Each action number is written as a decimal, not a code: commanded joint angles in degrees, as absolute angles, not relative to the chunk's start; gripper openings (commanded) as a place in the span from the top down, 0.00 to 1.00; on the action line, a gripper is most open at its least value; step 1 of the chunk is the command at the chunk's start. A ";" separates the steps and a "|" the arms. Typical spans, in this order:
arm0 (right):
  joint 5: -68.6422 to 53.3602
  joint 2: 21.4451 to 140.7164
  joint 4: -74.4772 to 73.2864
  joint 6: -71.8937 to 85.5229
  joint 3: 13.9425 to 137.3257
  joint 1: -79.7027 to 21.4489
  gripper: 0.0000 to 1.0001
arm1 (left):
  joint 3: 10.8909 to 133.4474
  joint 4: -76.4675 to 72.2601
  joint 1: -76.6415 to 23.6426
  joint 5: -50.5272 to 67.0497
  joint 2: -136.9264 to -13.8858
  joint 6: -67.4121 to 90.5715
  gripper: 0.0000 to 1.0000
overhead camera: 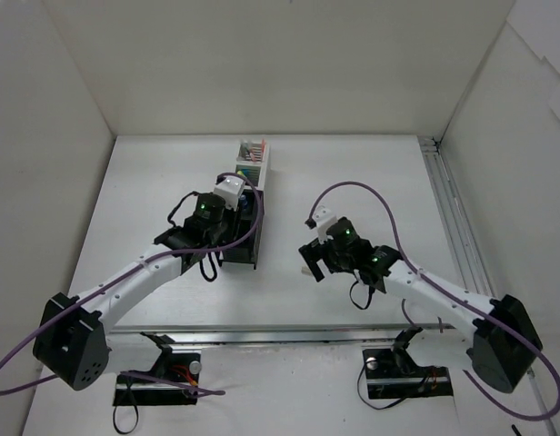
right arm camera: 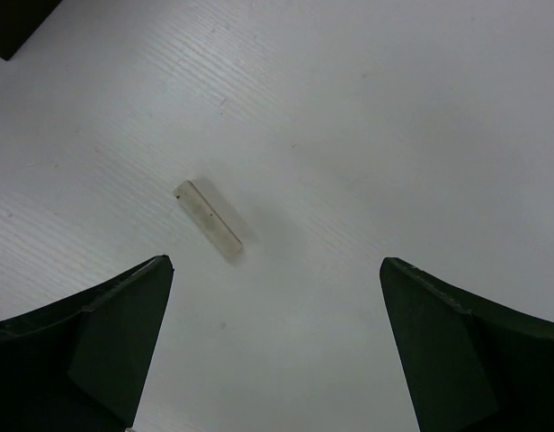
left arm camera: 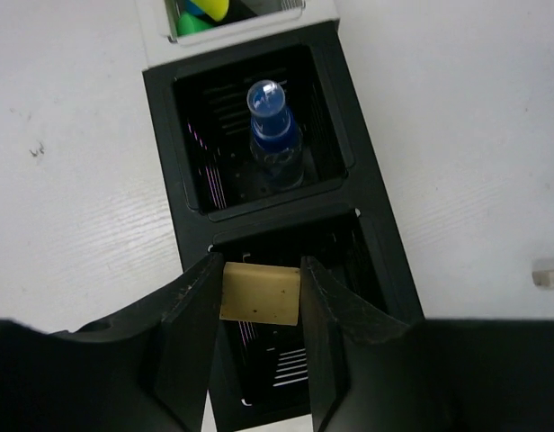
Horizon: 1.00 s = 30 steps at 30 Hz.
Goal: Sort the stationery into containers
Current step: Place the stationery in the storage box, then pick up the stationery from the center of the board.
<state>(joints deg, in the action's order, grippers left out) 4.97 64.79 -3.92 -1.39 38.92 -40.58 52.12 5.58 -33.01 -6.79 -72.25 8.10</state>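
Between the jaws of the left gripper (left arm camera: 259,277), a flat beige eraser block (left arm camera: 260,293) is pinched over a black compartment (left arm camera: 374,263), while a slim pale eraser (right arm camera: 208,219) is seen on the white surface (right arm camera: 394,108) just ahead of the wide-spread right gripper (right arm camera: 275,270).

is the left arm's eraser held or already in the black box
Held: eraser pinched between the left jaws, above the black box.

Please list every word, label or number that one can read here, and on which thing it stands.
None can be read. The beige eraser block in the left claw, the blue-capped bottle, the black open-frame box and the pale eraser block on the white table bear no writing.
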 commanded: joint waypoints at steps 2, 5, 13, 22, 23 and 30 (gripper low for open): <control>-2.71 71.97 0.81 -5.36 43.32 -40.87 0.02 | 52.12 3.95 -31.73 -3.78 -71.63 9.84 0.61; -2.56 76.81 0.35 -5.10 46.84 -41.22 0.02 | 51.68 3.96 -31.20 -2.73 -71.02 10.19 0.54; -0.88 83.84 -4.21 -1.85 51.41 -40.96 0.04 | 51.24 7.90 -31.20 -3.16 -63.92 12.56 0.06; -4.57 93.42 -13.53 -1.23 58.27 -40.43 0.10 | 46.94 16.78 -31.20 -7.64 -45.19 22.05 0.00; -4.40 94.21 -15.01 -0.97 58.88 -40.43 0.10 | 46.24 17.48 -31.20 -7.99 -43.78 23.02 0.01; -1.42 97.47 -21.70 -0.96 62.31 -40.08 0.15 | 41.75 23.45 -31.20 -10.63 -35.17 28.03 0.01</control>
<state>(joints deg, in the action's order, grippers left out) -3.46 97.76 -16.19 -1.37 59.33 -40.51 41.21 20.99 -31.48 -8.29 -35.53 24.51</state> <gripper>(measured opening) 0.858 0.996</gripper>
